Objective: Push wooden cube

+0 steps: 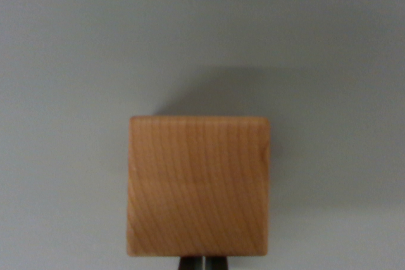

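I see the cube [199, 185] low in the wrist view's centre on the grey worktop [63, 61]: pale orange-brown wood, fine grain, rounded corners, shadow behind. My hand [202, 263] peeks from under its near edge, fingers pressed together.

Plain grey tabletop [69, 61] fills the view, matte, evenly lit, w/ a soft shadow patch [253, 90] near centre.

The light is soft and a bit dim. The wooden cube [198, 185] throws a fuzzy dark shadow up and to the wrist view's right on the grey table [63, 61] — the whole picture looks slightly blurry, with no shiny glare.
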### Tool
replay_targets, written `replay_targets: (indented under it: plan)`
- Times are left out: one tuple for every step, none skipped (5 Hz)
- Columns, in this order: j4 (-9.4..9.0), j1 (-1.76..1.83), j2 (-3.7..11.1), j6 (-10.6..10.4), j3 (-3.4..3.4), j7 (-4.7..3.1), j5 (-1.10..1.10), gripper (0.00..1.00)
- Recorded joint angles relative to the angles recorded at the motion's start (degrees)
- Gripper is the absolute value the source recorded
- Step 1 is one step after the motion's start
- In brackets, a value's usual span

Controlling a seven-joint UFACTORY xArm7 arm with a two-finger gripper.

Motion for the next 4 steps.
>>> replay_targets:
  plan:
    - [2.37,0.08,1.47,0.90,0.09,0.14,0.05,1.00]
    - [2.37,0.08,1.47,0.90,0.09,0.14,0.05,1.00]
    - [4.37,0.15,2.72,1.66,0.16,0.26,0.10,1.00]
    - [4.37,0.15,2.72,1.66,0.16,0.26,0.10,1.00]
